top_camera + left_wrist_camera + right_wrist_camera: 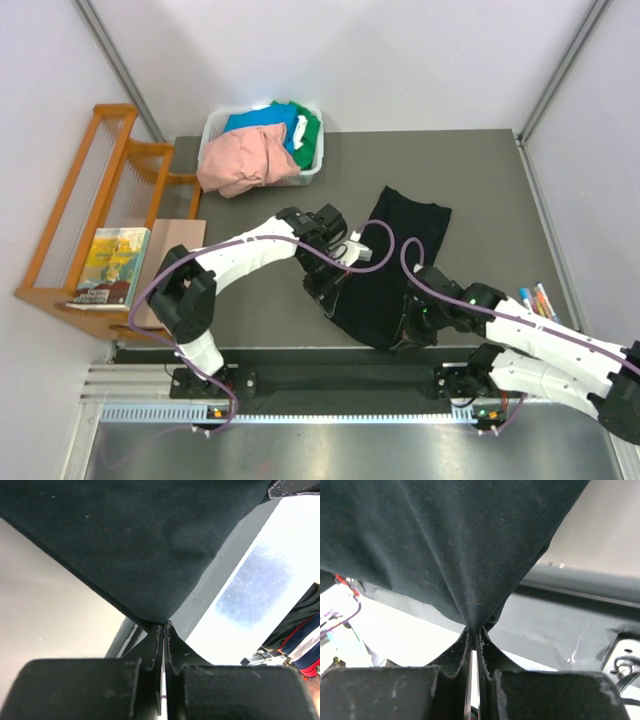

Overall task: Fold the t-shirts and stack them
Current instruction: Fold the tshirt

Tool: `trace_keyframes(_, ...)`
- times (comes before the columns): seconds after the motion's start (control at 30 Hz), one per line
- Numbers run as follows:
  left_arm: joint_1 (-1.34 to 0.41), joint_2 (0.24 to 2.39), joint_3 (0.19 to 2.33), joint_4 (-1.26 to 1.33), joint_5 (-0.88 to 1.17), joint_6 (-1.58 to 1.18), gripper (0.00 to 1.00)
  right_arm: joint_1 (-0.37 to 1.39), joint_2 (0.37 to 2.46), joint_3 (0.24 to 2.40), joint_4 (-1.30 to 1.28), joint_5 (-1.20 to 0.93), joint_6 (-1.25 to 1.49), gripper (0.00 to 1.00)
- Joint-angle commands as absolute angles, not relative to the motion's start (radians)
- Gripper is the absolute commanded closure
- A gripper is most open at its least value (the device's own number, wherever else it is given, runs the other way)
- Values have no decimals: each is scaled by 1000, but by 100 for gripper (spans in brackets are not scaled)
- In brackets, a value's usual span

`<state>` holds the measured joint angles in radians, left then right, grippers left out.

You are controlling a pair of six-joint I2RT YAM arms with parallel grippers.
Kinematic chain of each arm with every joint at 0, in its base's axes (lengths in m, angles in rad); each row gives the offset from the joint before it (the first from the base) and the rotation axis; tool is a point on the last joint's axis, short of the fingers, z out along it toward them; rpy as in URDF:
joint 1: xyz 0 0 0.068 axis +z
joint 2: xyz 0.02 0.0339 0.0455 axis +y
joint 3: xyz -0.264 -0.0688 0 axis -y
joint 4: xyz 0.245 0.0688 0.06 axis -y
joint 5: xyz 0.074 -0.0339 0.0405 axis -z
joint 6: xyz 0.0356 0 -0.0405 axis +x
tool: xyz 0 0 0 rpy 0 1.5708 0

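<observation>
Black t-shirt (395, 262): you find it on the dark table (260, 200), right of centre. It forms a long, narrow shape running from the middle of the table to the front edge. Its near end lies between the two wrists.
Left gripper (323, 293): it sits at the shirt's near-left edge. In your left wrist view (164, 626) the jaws are pressed together on a pinch of black cloth (150, 540), which fans out taut from the tips.
Right gripper (410, 335): it sits at the shirt's near-right corner. In your right wrist view (474, 629) the fingers (455, 655) meet on a gathered fold of the same cloth (445, 545), and creases run from the pinch.
White bin (210, 132): it stands at the table's far-left corner, well apart from the black shirt.
Salmon-pink t-shirt (245, 162): it is crumpled and spills over the bin's near rim onto the table.
Blue t-shirt (262, 118): it lies in the bin, behind the pink one.
Green t-shirt (310, 125): it lies in the bin's far-right part, touching the blue one.
Purple cables (375, 245): one loops from each arm, and both cross above the black shirt.
Wooden rack (85, 200): it stands left of the table, with a book (112, 262) lying at its near end.
Markers (535, 298): you see them at the table's right edge, just beside the right arm.
</observation>
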<state>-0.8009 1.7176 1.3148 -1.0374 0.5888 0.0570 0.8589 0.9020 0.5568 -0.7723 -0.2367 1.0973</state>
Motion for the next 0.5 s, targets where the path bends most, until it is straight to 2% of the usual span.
trace_keyframes(0.0, -805, 1643, 1358, -1118, 624, 87, 100, 919, 813, 552, -831, -245, 1184, 100)
trace_keyframes(0.27, -805, 1641, 1448, -1213, 657, 124, 100, 1005, 759, 630, -873, -190, 1252, 100)
trace_keyframes(0.47, -802, 1709, 1630, -1235, 618, 118, 100, 983, 807, 866, -949, -63, 1200, 100)
